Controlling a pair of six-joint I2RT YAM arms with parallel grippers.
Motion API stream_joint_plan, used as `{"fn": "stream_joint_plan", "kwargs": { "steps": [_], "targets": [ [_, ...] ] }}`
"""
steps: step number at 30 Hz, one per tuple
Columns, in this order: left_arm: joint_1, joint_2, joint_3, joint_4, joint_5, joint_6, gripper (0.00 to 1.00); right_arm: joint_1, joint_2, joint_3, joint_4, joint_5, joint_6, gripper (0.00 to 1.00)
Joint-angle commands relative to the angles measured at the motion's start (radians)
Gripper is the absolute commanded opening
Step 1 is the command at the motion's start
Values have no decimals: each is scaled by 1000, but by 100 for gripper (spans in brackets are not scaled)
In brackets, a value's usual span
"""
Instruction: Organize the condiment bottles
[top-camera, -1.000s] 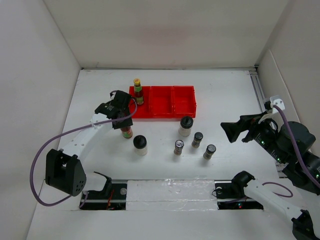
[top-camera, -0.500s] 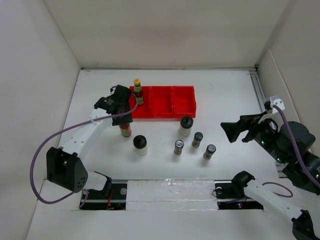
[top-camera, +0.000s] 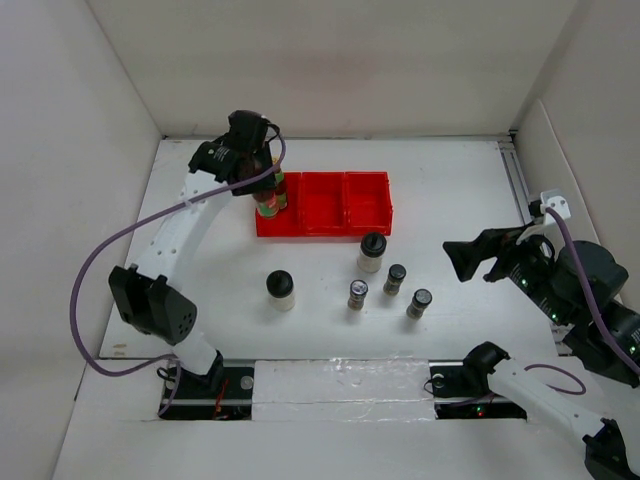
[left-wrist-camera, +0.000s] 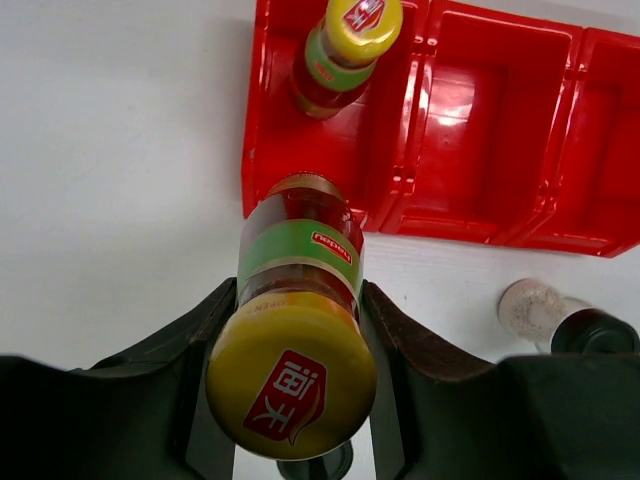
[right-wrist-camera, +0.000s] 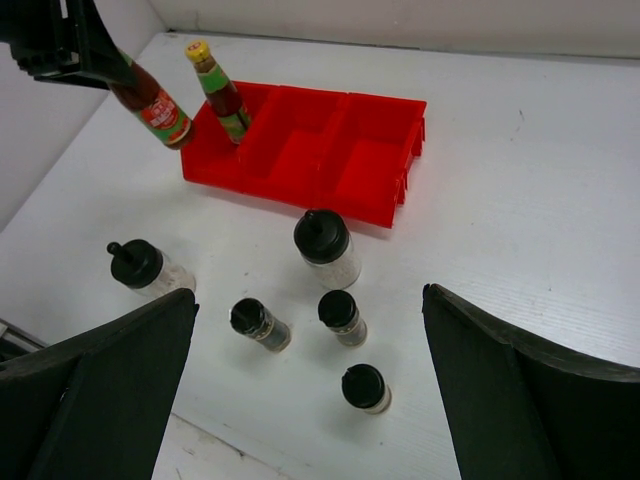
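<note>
yellow-capped bottle (left-wrist-camera: 300, 250) clamped inside left gripper (left-wrist-camera: 298, 305)

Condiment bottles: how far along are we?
Done: one yellow-capped bottle stands in the red tray's left compartment. In hand: the left gripper is shut on the second yellow-capped bottle, tilted in the air by the tray's left end. Left: two white jars and three shakers on the table, outside the tray. The right gripper is open, holding nothing.

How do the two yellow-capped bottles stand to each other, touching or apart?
Apart. The right wrist view shows a plain gap between the tilted bottle, held in the air, and the standing bottle in the red tray.
</note>
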Motion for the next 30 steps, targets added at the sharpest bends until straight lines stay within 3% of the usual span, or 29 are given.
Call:
{"fn": "stream_joint_plan", "kwargs": {
  "steps": [1,8,12,30],
  "targets": [
    [-1,60,108,43,26,17,0,11,7,16,58,19,-7,100],
    [-1,188,159,63,6,-6,0,11,-9,16,38,33,-7,100],
    [-1,190,102,139,-10,-10,0,11,-18,4,44,18,-5,100],
    [-1,220,-47,213,-76,-61,0,11,-12,-28,82,-4,10,100]
  ]
}}
